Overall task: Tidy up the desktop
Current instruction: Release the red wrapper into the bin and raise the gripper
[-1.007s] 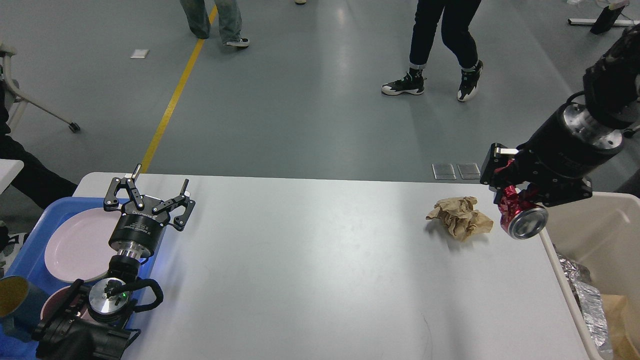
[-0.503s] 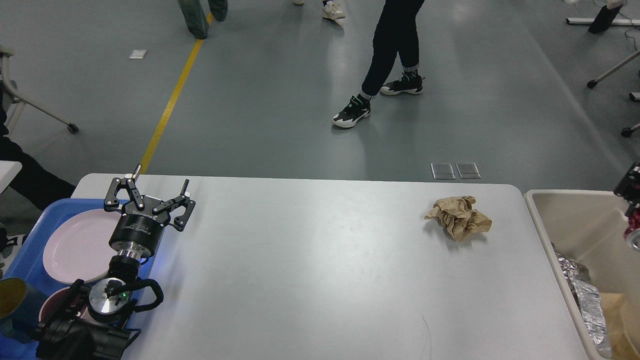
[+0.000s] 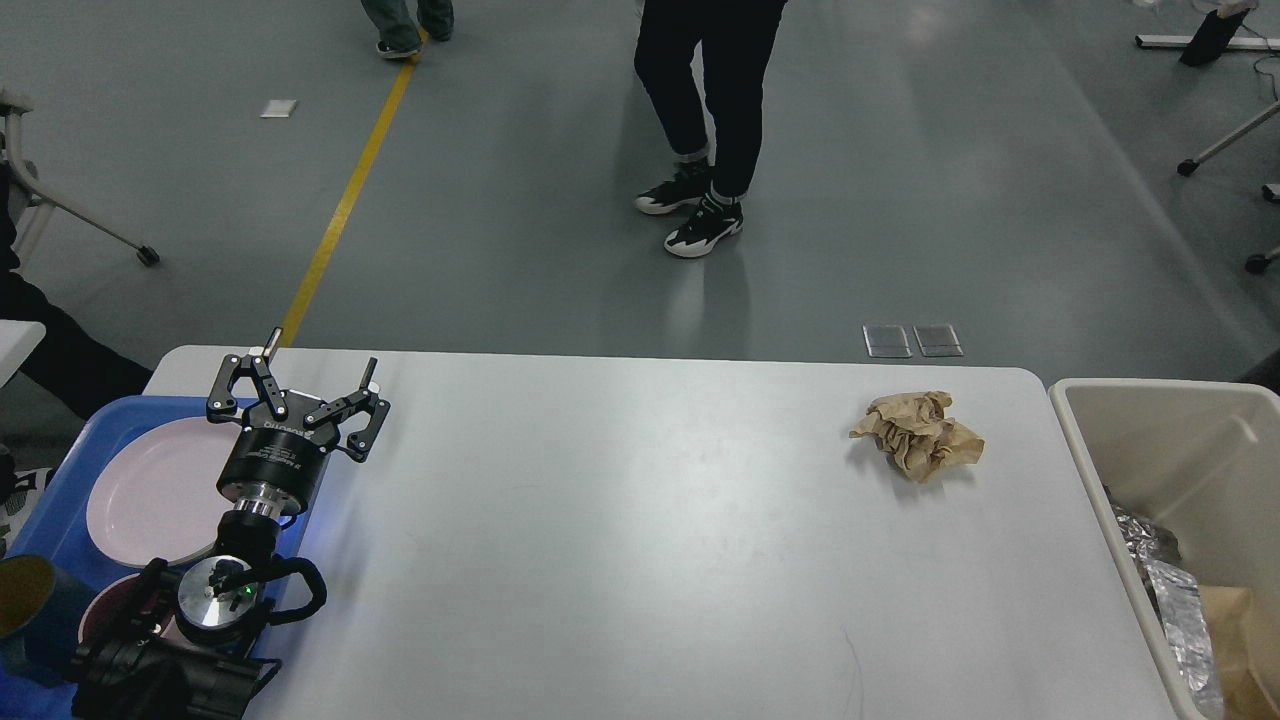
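The white desktop (image 3: 620,540) fills the lower part of the head view. A crumpled ball of brown paper (image 3: 915,435) lies on it at the far right. My left gripper (image 3: 320,365) is open and empty, held over the desktop's left end beside the blue tray (image 3: 60,480). My right arm and gripper are out of view. The red can from earlier is not visible.
The blue tray holds a pink plate (image 3: 155,490), a pink bowl (image 3: 115,610) and a blue cup (image 3: 30,615). A beige bin (image 3: 1170,440) at the right edge holds foil (image 3: 1165,585) and brown paper. A person (image 3: 705,120) stands beyond the table.
My right gripper carried the red can rightward over the bin and has left the view; the can is gone from sight. The left arm has not moved. People walked leftward.
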Tool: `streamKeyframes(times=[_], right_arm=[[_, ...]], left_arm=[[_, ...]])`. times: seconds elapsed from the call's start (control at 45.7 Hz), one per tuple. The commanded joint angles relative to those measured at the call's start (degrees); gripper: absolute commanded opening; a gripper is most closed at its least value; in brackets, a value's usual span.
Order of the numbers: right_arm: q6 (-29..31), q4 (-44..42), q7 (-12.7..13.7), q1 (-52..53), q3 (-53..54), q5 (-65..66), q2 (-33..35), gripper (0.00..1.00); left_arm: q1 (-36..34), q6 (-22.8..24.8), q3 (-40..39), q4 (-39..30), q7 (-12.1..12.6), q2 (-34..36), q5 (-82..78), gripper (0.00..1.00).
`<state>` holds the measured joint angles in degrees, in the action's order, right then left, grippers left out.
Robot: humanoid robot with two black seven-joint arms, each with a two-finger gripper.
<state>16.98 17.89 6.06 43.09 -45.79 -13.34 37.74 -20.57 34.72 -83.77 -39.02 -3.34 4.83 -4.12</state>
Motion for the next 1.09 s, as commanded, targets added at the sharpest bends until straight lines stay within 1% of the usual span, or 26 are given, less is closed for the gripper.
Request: streamKeyframes(times=[0.0, 0.175, 0.35, 0.525, 0.547, 0.569, 0.591, 0.635, 0.657, 0.81, 1.073], right_arm=[[-6.95, -5.92, 0.09, -6.35, 2.28, 0.07, -5.91, 0.0], [-12.49, -11.11, 0.0, -11.8, 2.72, -0.1, -12.16, 0.0], [-15.4, -12.7, 0.09, -12.6, 2.98, -0.19, -13.83, 0.0], [-16.72, -12.79, 0.0, -13.47, 3.51, -0.19, -14.45, 0.0], [-16.89, -12.79, -0.09, -13.48, 3.51, -0.19, -14.54, 0.11], [-17.24, -12.79, -0.17, -13.48, 3.42, -0.19, -14.54, 0.27], [-17.77, -12.79, -0.17, -13.48, 3.42, -0.19, -14.54, 0.49], [-19.43, -12.79, -0.26, -13.39, 3.34, -0.19, -14.54, 0.95], [-19.88, -12.79, -0.26, -13.3, 3.34, -0.19, -14.54, 1.0], [-20.41, -12.61, -0.35, -13.39, 3.51, -0.19, -15.5, 1.0], [-20.41, -12.44, -0.35, -12.95, 3.42, -0.19, -14.89, 1.0]], left_arm=[[0.0, 0.0, 0.01, 0.0, 0.0, 0.0, -0.01, 0.97], [0.0, 0.0, 0.01, 0.0, 0.0, 0.0, -0.01, 0.97], [0.0, 0.0, 0.01, 0.0, 0.0, 0.0, -0.01, 0.97], [0.0, 0.0, 0.01, 0.0, 0.0, 0.0, -0.01, 0.97], [0.0, 0.0, 0.01, 0.0, 0.0, 0.0, -0.01, 0.97], [0.0, 0.0, 0.01, 0.0, 0.0, 0.0, -0.01, 0.97], [0.0, 0.0, 0.01, 0.0, 0.0, 0.0, -0.01, 0.97], [0.0, 0.0, 0.01, 0.0, 0.0, 0.0, -0.01, 0.97], [0.0, 0.0, 0.01, 0.0, 0.0, 0.0, -0.01, 0.97], [0.0, 0.0, 0.01, 0.0, 0.0, 0.0, -0.01, 0.97], [0.0, 0.0, 0.01, 0.0, 0.0, 0.0, -0.01, 0.97]])
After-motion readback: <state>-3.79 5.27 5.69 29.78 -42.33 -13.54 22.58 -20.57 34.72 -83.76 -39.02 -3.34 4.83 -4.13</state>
